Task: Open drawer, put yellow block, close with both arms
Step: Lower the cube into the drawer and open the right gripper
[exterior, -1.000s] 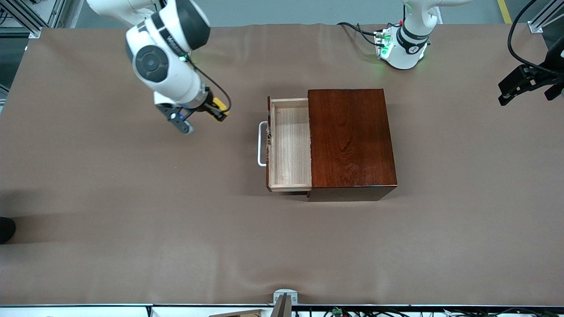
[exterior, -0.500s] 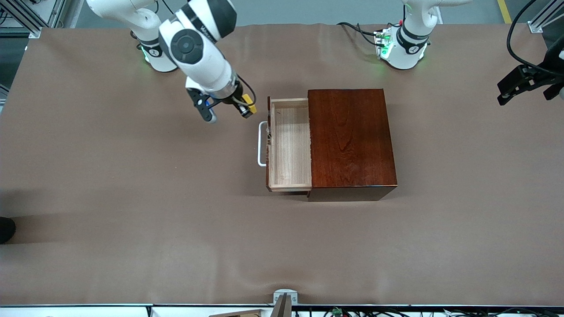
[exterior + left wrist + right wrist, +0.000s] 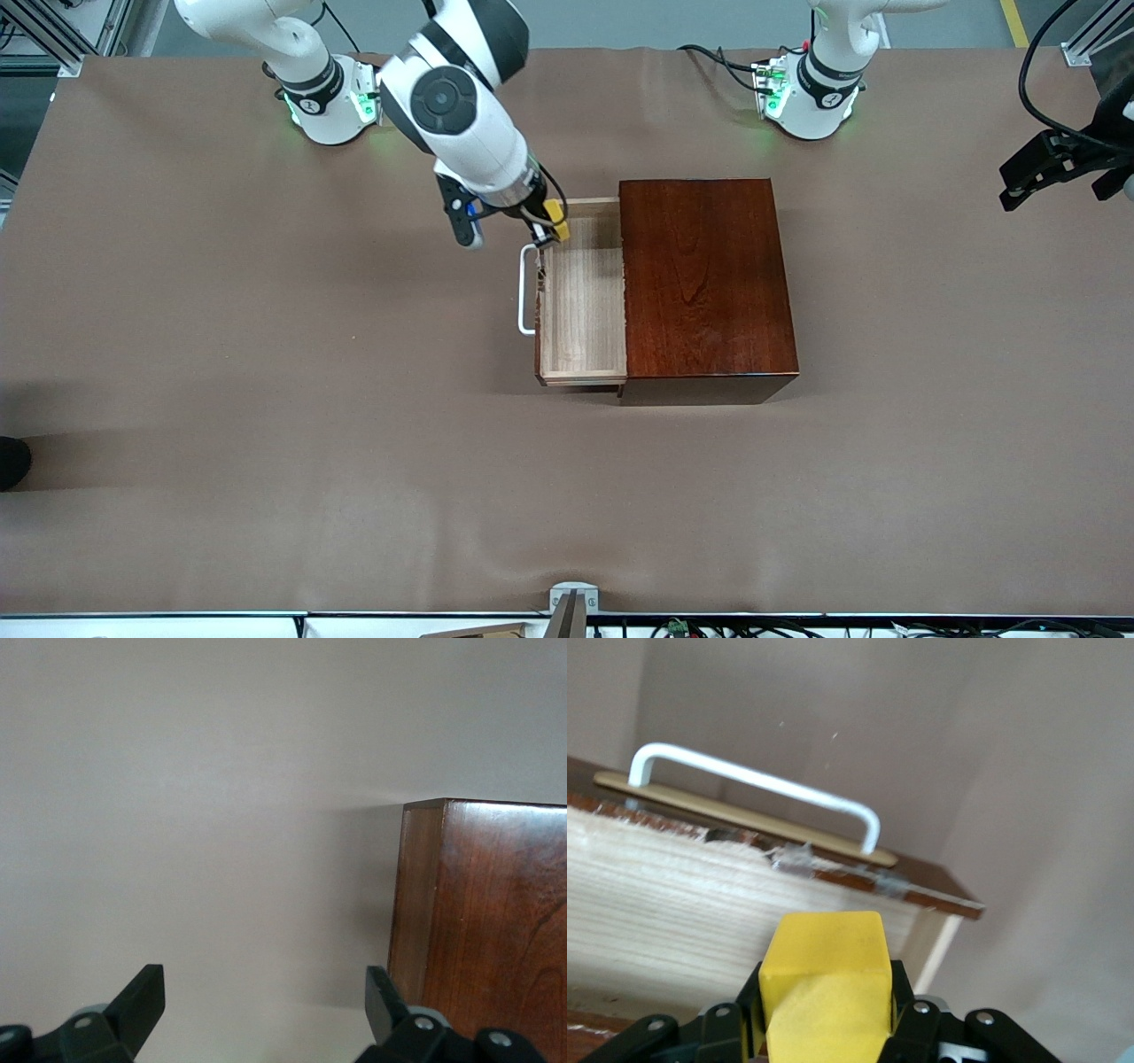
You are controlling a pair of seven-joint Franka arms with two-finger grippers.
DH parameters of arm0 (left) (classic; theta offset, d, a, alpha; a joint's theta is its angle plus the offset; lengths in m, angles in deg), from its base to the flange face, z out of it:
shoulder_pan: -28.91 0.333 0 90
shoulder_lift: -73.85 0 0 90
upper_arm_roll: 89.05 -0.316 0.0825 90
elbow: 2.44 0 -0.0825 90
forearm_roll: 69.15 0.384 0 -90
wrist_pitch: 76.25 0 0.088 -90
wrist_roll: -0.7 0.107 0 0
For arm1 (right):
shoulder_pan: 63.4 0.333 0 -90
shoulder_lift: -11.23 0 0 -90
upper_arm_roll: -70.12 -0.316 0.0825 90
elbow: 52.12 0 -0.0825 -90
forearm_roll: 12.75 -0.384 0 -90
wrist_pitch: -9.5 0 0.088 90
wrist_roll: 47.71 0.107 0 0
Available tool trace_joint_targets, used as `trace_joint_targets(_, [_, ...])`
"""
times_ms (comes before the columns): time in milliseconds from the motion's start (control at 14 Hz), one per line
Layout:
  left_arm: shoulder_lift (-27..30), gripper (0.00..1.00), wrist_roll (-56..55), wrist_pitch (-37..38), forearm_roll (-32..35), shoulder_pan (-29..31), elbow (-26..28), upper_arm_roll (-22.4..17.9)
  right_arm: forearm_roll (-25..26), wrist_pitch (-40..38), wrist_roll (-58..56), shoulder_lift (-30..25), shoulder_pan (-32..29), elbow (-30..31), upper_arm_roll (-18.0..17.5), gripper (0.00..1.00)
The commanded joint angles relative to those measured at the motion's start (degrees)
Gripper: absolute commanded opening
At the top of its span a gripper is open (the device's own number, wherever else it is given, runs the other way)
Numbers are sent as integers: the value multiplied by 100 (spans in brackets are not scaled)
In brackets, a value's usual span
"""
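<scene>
The yellow block (image 3: 556, 215) is pinched in my right gripper (image 3: 551, 230), which is shut on it and hangs over the corner of the open drawer (image 3: 580, 301) farthest from the front camera, just inside the drawer's front. In the right wrist view the yellow block (image 3: 824, 979) fills the space between the fingers of the right gripper (image 3: 824, 1014), with the drawer's pale wood inside (image 3: 691, 912) and white loop handle (image 3: 757, 784) above it. The drawer holds nothing. My left gripper (image 3: 1054, 168) waits open over the table's edge at the left arm's end; the left gripper (image 3: 263, 1001) holds nothing.
The dark reddish-brown box (image 3: 704, 279) stands mid-table with the drawer slid out toward the right arm's end; the box's corner (image 3: 483, 921) shows in the left wrist view. The white handle (image 3: 528, 290) sticks out from the drawer's front. Cables (image 3: 718, 62) lie beside the left arm's base.
My right arm has carried the yellow block from over bare table toward the box, ending over the open drawer's corner. The left arm and the drawer have not moved.
</scene>
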Motion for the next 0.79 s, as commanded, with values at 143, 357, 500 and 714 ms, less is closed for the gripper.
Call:
trace_joint_targets(143, [71,100,19,81,-92,77,-14,45,37,461,342,452,89,-241,41,0])
trace_joint_targets(357, [98,100,-8,81,-92,69,-23,54,63,821,438,663,133,-241,41,0])
trace_joint_targets(500, [89,100,-17,72,-83,77,-23,116,151,883,527,795,195,-241,41,0])
trace_joint_targets(714, [54,100,-8,72,-66,77,-23,116,169,1015,536,971,204,-241,41,0])
